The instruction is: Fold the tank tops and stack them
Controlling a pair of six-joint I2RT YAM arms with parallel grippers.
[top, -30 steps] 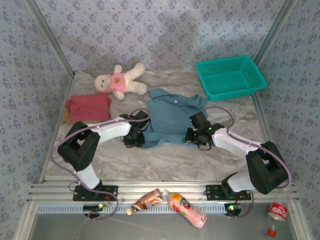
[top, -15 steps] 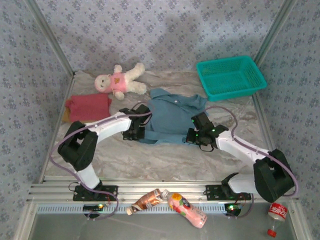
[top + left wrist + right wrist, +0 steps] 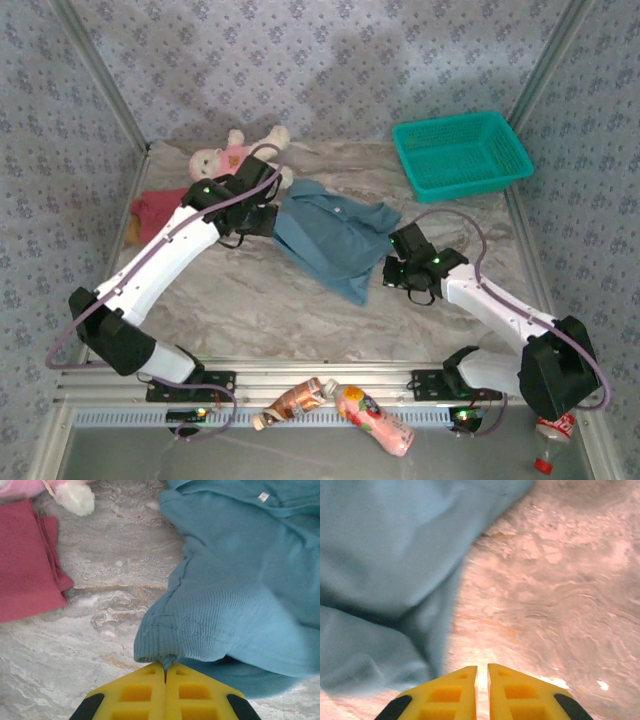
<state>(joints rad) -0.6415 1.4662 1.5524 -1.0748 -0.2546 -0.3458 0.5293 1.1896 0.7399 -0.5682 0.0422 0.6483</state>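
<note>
Okay, left gripper [image 3: 165, 666] is clamped tight on a bunched edge of the blue top [image 3: 335, 240], which sprawls across the middle of the table [image 3: 300, 310]. Right gripper [image 3: 482, 670] sits just beside the cloth, fingers parted a sliver, gripping nothing. Red top [image 3: 160, 207] lies folded by the left edge.

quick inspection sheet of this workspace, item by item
surface: marbled table cover, wrinkled
job's things: dusty blue tank top rumpled at centre; dark red tank top folded at left, tan tank top at its edge
clutter: plush doll, teal basket, bottles at near edge
grippers: left gripper shut on the blue top's hem; right gripper slightly open, holding nothing
cables: purple cables along both arms
surroundings: patterned walls
</note>
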